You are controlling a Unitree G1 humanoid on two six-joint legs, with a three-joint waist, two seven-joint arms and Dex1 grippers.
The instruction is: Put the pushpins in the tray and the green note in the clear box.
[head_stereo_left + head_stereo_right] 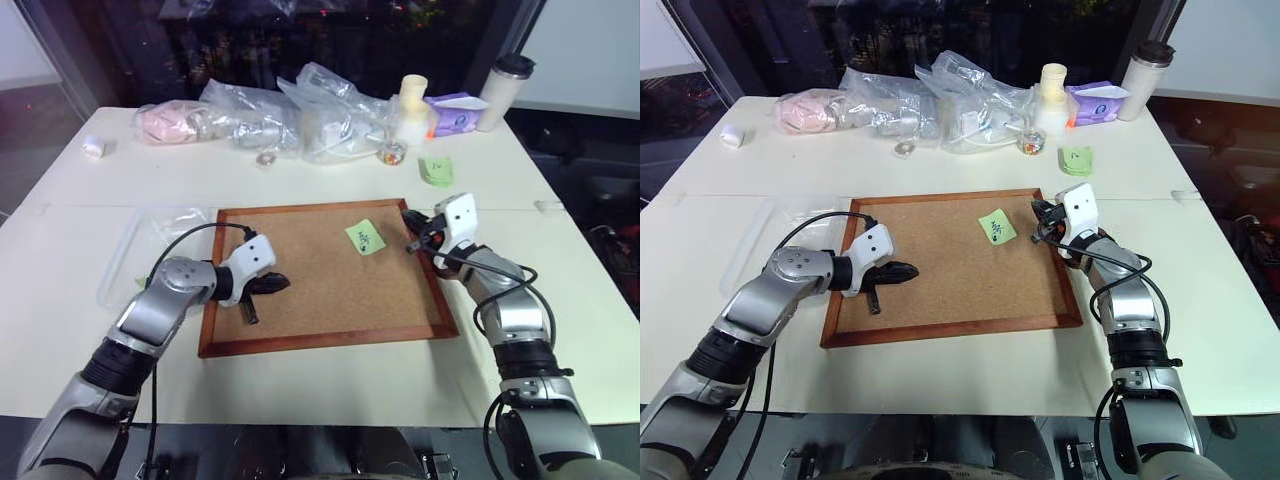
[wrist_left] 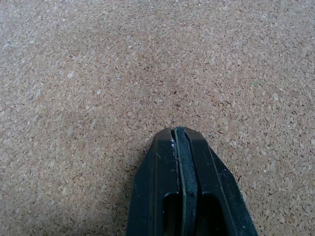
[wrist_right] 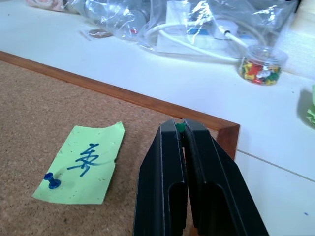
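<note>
Evidently the right gripper [image 3: 182, 129] has nipped a green pin [image 3: 180, 127] off the corkboard [image 1: 300, 290], while a blue pin [image 3: 50, 181] holds the note [image 3: 83, 164] there; the left gripper [image 2: 180, 142], closed and empty, hovers over cork.

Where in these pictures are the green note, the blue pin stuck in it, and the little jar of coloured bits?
green note [image 3: 81, 164], right wrist view, middle of the paper.
blue pin [image 3: 50, 182], right wrist view, its head.
jar [image 3: 260, 65], right wrist view, its clear side.
</note>
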